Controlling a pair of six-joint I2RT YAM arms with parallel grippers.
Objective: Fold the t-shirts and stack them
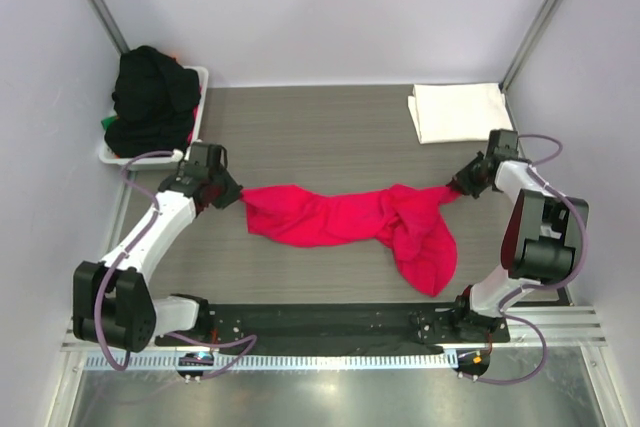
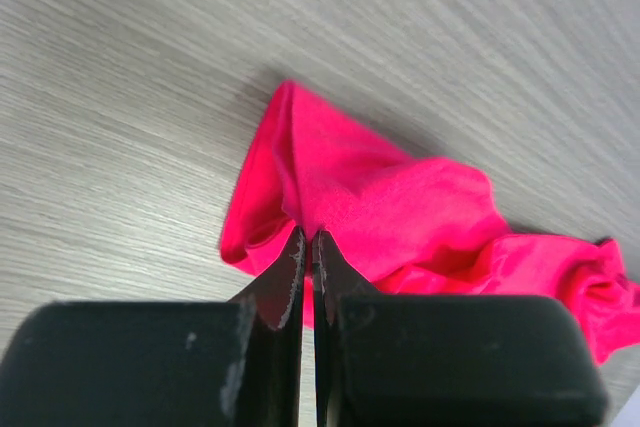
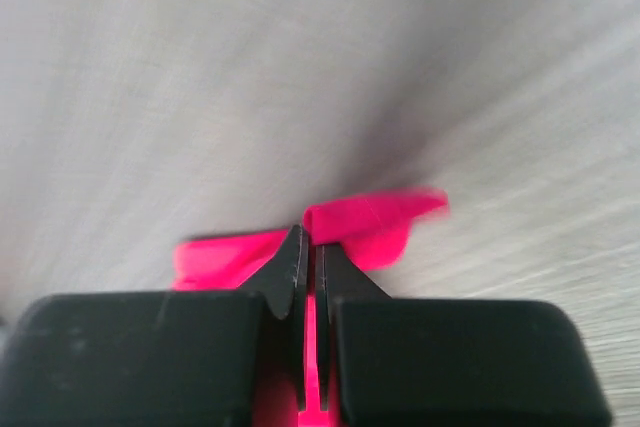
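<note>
The pinkish-red t-shirt (image 1: 350,219), soft and rumpled, is strung across the middle of the wood-grain table (image 1: 320,127). The left gripper (image 1: 237,196) pinches one end, jaws pressed tight on a fold, and the right gripper (image 1: 453,187) nips the other. A white t-shirt (image 1: 460,112) lies folded flat at the far right.

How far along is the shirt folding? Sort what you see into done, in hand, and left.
Done: one white shirt lies folded at the far right. In hand: the left gripper and right gripper pinch opposite ends of the red shirt, stretched out but twisted. Left: folding it, then the black clothes heaped in the basket.
</note>
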